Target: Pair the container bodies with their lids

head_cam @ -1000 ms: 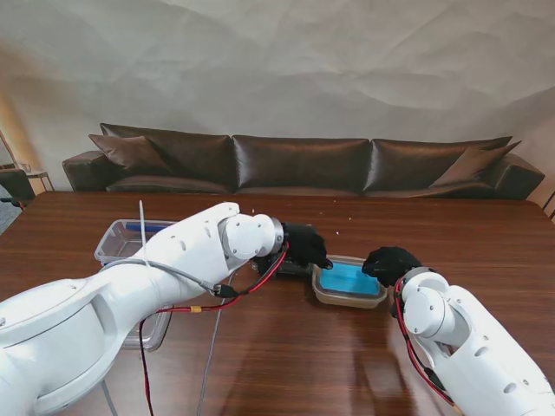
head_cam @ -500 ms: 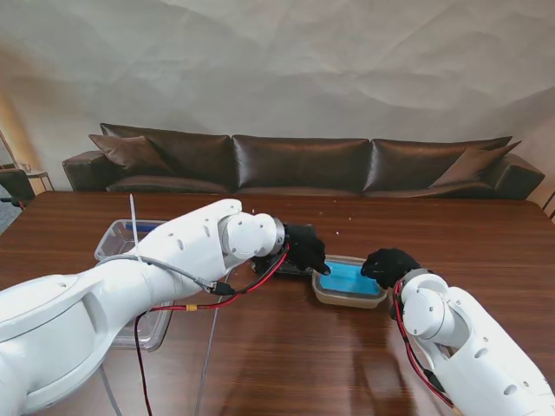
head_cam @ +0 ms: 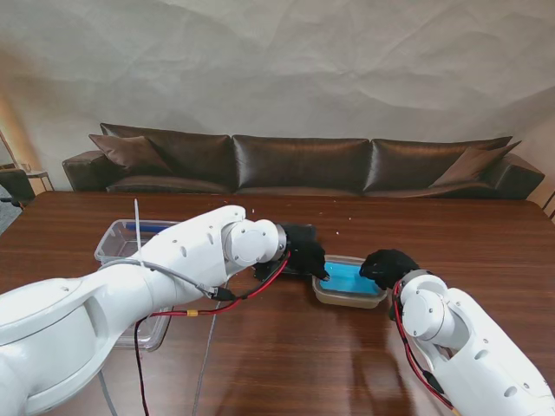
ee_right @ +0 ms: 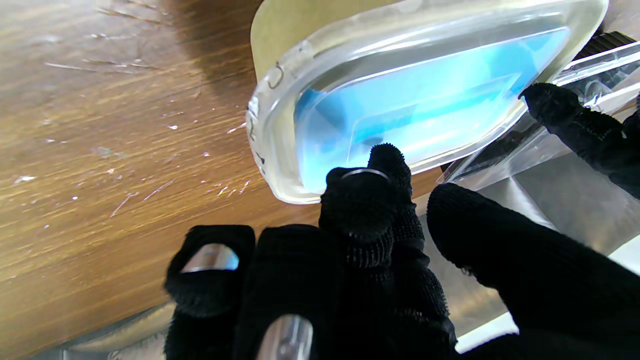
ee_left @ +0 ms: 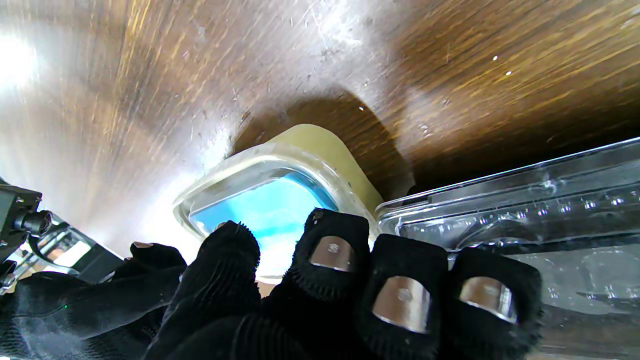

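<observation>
In the middle of the stand's view, slightly right, the blue-lidded box [head_cam: 349,282] sits on the table [head_cam: 286,364], with the left hand [head_cam: 303,250] and right hand [head_cam: 387,264] touching its opposite ends, fingers curled, neither closed around it.

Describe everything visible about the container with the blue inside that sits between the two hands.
The container is a shallow rounded rectangle with a beige body and a cloudy translucent rim; its inside shows bright blue. It rests flat on the wooden table. The left hand has fingertips at its left edge, the right hand at its right edge. A clear plastic tray lies against its left side.
</observation>
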Available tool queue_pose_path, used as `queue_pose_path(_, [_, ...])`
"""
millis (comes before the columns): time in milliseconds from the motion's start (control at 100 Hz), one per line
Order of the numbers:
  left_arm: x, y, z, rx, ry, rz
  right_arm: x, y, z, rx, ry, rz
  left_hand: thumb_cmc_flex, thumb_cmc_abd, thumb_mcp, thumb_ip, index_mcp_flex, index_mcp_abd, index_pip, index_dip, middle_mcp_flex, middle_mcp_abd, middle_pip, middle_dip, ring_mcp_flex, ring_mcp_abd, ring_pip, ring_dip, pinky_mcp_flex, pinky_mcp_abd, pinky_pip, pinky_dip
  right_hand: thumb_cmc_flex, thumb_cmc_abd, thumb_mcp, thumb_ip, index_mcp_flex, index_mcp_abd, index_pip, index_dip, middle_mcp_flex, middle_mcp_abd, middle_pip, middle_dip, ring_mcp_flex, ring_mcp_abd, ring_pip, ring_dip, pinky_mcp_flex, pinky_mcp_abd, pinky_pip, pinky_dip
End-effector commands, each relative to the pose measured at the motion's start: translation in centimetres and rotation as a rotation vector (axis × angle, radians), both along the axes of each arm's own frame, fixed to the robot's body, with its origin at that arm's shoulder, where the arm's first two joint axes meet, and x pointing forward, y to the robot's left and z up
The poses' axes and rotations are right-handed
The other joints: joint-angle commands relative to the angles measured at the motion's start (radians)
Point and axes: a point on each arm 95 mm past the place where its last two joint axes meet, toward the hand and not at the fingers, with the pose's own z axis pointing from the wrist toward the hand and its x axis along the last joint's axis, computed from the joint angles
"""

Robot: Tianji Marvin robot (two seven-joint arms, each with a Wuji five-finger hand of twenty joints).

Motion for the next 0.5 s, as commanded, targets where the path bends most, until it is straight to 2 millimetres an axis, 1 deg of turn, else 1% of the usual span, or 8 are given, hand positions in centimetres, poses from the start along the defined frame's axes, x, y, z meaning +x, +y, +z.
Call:
queue_pose_path(0, [-0.32, -0.17, -0.54, 0.025, 0.019, -0.013, -0.29, 0.37, -0.24, 0.004, 0.015, 0.011, -0.003, 0.039, 0.0, -0.007, -0.013, 0.001, -0.016, 0.001, 0.037, -0.019, 0.004, -0.001, 0.03, -0.029, 0.083, -0.01, 0.007, -0.022, 0.129, -0.007, -0.049, -0.005, -0.009, 0.01, 0.002, -0.01, 0.008, -0.009, 0.096, 0.088, 0.017, 0.004, -0.001, -0.137, 0.076, 0.008, 0.4, -0.018, 0.205, -0.012])
queue_pose_path(150, [-0.37, -0.15, -0.69, 0.034, 0.027, -0.017, -0.3, 0.34, -0.29, 0.002, 0.024, 0.014, -0.003, 0.039, 0.0, -0.007, -0.012, 0.001, -0.018, 0.0, 0.038, -0.019, 0.002, 0.002, 0.03, -0.029, 0.082, -0.01, 0.005, -0.023, 0.128, -0.006, -0.049, -0.002, -0.012, 0.009, 0.003, -0.02, 0.008, -0.01, 0.096, 0.087, 0.017, 0.004, -0.001, -0.14, 0.076, 0.008, 0.4, -0.018, 0.205, -0.012])
queue_pose_path(490, [-0.29, -0.1, -0.89, 0.032, 0.036, -0.018, -0.27, 0.28, -0.74, -0.014, 0.057, 0.009, -0.005, 0.042, -0.001, -0.007, -0.008, -0.005, -0.013, 0.002, 0.038, -0.019, -0.003, 0.008, 0.03, -0.028, 0.076, -0.009, -0.003, -0.024, 0.122, -0.002, -0.047, 0.005, -0.014, 0.011, -0.003, -0.002, 0.003, -0.011, 0.096, 0.086, 0.021, 0.006, -0.001, -0.144, 0.076, 0.011, 0.401, -0.025, 0.208, -0.011])
